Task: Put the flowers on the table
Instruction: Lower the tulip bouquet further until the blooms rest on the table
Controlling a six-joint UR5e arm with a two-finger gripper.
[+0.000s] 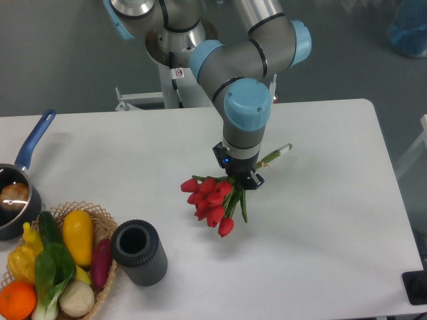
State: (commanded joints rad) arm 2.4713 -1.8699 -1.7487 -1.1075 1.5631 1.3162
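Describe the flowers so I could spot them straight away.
Find the white table and the grey-and-blue robot arm above its middle. In the arm's gripper hang the flowers: red tulips with green stems. Nothing else there is a bunch; the basket vegetables sit far left.

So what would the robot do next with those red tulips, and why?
Probably keep hold of them and carry them further. The flowers are still held above the table, blooms hanging over a bare part well away from the basket and black cylinder. The stems are in the gripper and do not rest on the surface.
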